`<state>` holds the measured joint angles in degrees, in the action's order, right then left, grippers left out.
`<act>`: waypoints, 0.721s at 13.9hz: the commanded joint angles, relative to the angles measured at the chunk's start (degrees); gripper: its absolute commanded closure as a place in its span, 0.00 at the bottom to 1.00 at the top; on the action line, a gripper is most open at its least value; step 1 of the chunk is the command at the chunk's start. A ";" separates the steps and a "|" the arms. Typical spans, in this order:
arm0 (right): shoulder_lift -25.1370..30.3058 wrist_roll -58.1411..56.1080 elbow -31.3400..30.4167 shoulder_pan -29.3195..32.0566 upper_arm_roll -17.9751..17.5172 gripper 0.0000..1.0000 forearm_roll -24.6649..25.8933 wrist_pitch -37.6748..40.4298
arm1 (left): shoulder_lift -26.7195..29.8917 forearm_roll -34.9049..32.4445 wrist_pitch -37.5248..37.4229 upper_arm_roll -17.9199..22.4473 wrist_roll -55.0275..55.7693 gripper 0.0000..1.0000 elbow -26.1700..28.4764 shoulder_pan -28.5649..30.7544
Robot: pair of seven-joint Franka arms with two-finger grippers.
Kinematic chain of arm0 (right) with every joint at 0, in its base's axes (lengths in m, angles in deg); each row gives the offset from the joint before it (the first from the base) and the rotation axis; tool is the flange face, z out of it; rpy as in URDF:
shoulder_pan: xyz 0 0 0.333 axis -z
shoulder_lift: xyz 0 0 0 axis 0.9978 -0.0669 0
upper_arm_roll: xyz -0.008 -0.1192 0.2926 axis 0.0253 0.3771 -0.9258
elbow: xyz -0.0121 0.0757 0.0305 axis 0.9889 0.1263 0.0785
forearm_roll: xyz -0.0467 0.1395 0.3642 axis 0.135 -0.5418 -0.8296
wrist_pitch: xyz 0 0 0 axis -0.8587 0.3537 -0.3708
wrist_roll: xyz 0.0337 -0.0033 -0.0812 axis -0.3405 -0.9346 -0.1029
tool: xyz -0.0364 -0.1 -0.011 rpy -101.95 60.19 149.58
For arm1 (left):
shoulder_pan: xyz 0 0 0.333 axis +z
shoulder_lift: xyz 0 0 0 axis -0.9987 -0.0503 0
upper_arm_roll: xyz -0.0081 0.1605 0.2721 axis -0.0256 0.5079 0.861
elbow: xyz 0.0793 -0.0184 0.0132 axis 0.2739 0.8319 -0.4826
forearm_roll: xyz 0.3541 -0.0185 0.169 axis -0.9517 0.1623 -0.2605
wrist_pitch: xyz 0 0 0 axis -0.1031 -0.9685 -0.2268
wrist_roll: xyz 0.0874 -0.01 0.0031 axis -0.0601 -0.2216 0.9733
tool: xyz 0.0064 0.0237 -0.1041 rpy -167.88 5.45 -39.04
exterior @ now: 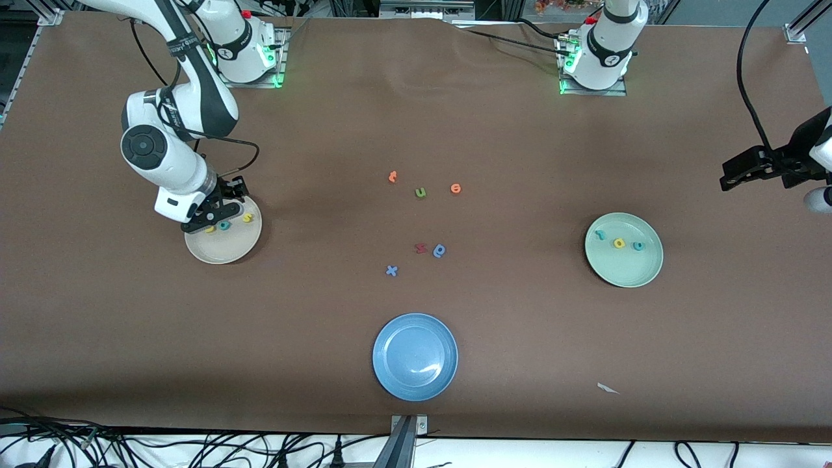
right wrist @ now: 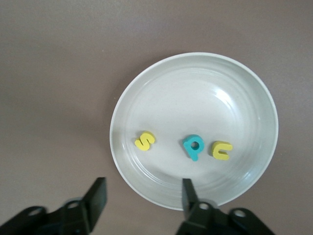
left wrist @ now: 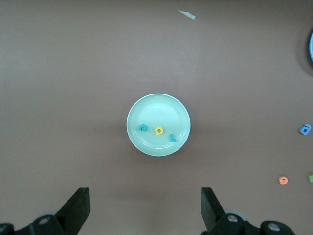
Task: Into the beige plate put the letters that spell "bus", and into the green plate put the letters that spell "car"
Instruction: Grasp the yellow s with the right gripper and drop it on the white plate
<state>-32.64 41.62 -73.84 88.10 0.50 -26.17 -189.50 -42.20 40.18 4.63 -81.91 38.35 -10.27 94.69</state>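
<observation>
The beige plate [exterior: 227,250] [right wrist: 195,98] lies toward the right arm's end of the table. In it lie a yellow "s" [right wrist: 145,141] [exterior: 247,218], a teal "b" [right wrist: 194,146] [exterior: 224,225] and a yellow "u" [right wrist: 221,150] [exterior: 210,229]. My right gripper [exterior: 218,220] [right wrist: 144,196] hangs open just over the plate's rim, holding nothing. The green plate [exterior: 627,270] [left wrist: 159,107] toward the left arm's end holds a teal "r" [exterior: 600,234], a yellow "a" [exterior: 619,243] and a teal "c" [exterior: 638,246]. My left gripper [exterior: 738,174] [left wrist: 145,205] waits open, high above that end of the table.
A blue plate [exterior: 415,356] sits near the front camera. At mid-table lie two orange letters [exterior: 392,176] [exterior: 455,188], a green "u" [exterior: 420,192], a red letter [exterior: 420,247], a blue rounded letter [exterior: 439,250] and a blue "x" [exterior: 391,270]. A white scrap [exterior: 608,388] lies near the table's front edge.
</observation>
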 commanded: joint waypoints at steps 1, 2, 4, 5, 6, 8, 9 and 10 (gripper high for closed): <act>2.95 -0.83 0.00 0.61 -0.47 0.00 -1.38 1.27 | 1.87 2.60 -1.04 -0.33 0.05 0.00 -0.74 0.16; 3.92 -0.66 0.53 0.61 -0.47 0.00 -1.56 1.62 | 2.05 2.96 -1.04 -0.33 0.05 0.00 -0.65 -0.01; 4.98 0.57 2.80 0.61 -0.39 0.00 -3.66 3.37 | 2.05 3.05 -1.04 -0.51 0.05 0.00 -0.74 -0.37; 5.07 0.66 4.82 0.61 -0.39 0.00 -3.93 5.47 | 2.14 3.40 -0.96 -0.60 0.13 0.00 -0.74 -0.63; 5.07 0.66 7.45 0.61 -0.30 0.00 -4.02 8.01 | 2.05 3.40 -1.04 -1.56 0.14 0.00 -0.74 -0.63; 5.07 0.66 13.33 0.61 0.05 0.00 -3.93 14.42 | 2.14 3.13 -0.95 -1.92 0.14 0.00 -0.74 -0.54; 4.98 0.66 16.41 0.61 0.31 0.00 -3.93 17.76 | 2.14 2.96 -1.04 -1.83 0.14 0.00 -0.74 -0.46; 4.98 0.66 19.40 0.61 0.40 0.00 -3.93 20.93 | 2.14 2.70 -1.04 -1.74 0.14 0.00 -0.65 -0.46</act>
<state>-27.49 42.18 -60.03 88.27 0.93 -28.94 -174.55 -40.42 42.33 4.47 -83.75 38.47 -10.43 93.96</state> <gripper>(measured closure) 0.000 0.000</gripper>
